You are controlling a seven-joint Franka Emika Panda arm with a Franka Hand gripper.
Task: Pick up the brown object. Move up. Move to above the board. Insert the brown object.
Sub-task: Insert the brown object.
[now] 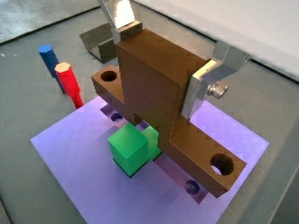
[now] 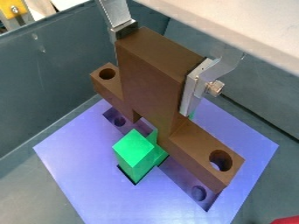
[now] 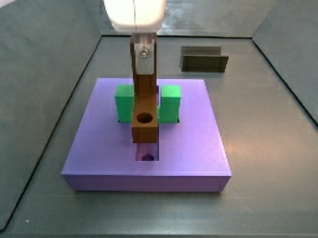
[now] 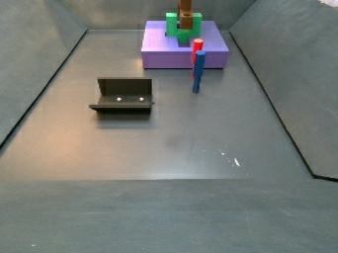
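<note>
The gripper [image 1: 170,59], its fingers clamped on the brown object [image 1: 162,87], holds it upright over the purple board [image 1: 82,162]. The bar's lower end hovers above the groove beside the green block [image 1: 132,150]. Pickup and transfer look done; insertion appears underway.

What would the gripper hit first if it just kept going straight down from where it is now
The gripper is shut on the brown object, held upright over the board. Going straight down, the bar's lower end would probably meet the board's groove first, between the green block's arms.
</note>
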